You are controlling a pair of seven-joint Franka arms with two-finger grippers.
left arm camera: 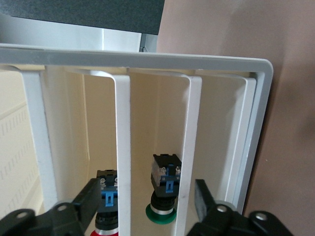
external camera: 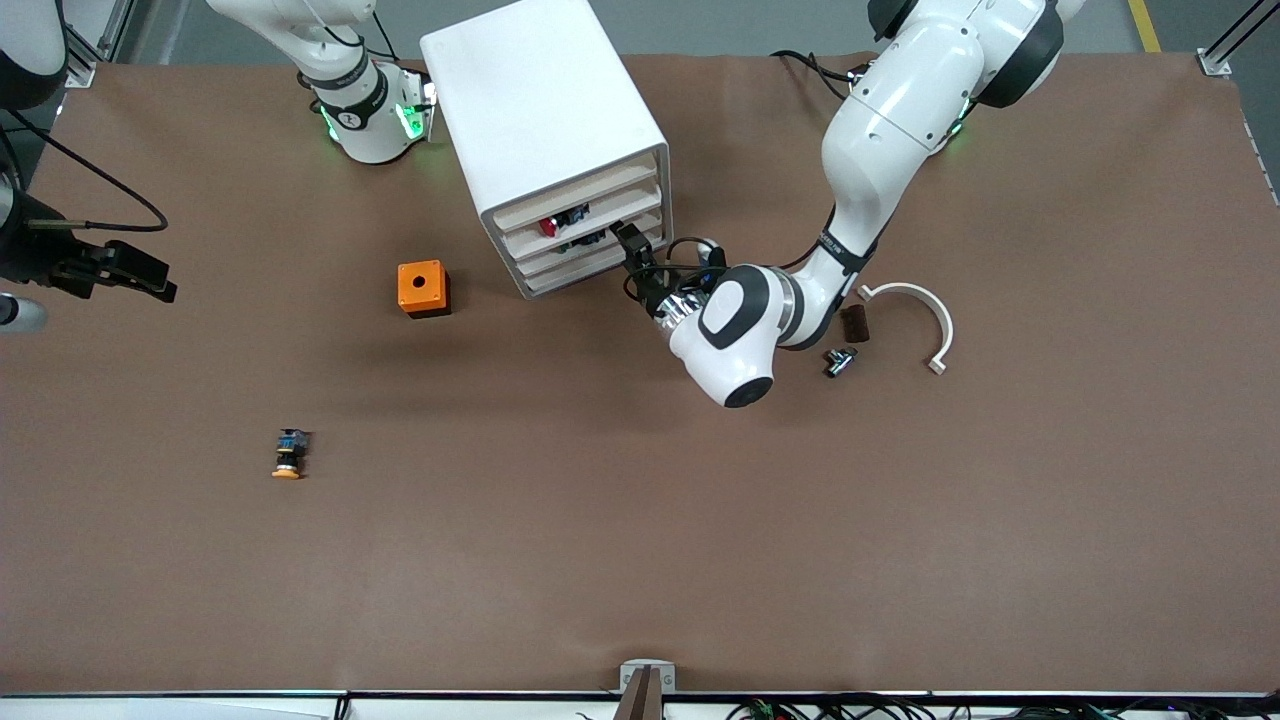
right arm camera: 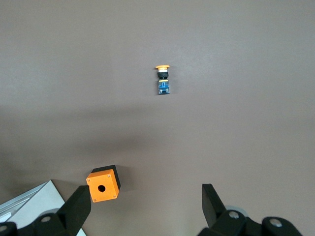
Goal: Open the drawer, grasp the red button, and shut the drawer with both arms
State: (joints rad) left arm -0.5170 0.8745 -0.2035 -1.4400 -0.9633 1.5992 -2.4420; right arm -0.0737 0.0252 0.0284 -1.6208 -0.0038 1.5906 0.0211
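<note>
Cabinet (external camera: 545, 120), white, four stacked drawers, upper middle of the front view on the brown desk (external camera: 640, 540).

Drawer (external camera: 610, 205), second from the top. I cannot tell how far out it stands. It holds the red-capped button (external camera: 548, 227), lying on its side, which also shows at the bottom edge of the left wrist view. A green-capped button (left arm camera: 164, 189) sits in the drawer below.

Left end effector (external camera: 622, 235), at the drawer fronts in the middle of the frame. Its fingers (left arm camera: 91, 196) are spread, straddle the white front rims and hold nothing.

Right end effector (external camera: 150, 283), waiting over bare desk at the frame's edge toward the right arm's end. It is wide open and empty.

Loose items: orange box (external camera: 423, 288) beside the cabinet; orange-capped button (external camera: 288, 455) lower in the frame; white curved piece (external camera: 915, 310), brown block (external camera: 853, 322) and small metal part (external camera: 838, 360) by the left arm.

Handling note, as judgement: the step in hand looks like drawing the drawer out. Only the second rim should sit between the fingers, not its neighbour. Pinch it squarely, then pull straight along the runners. A slanted or jerky pull could drag the light cabinet or roll the button.
</note>
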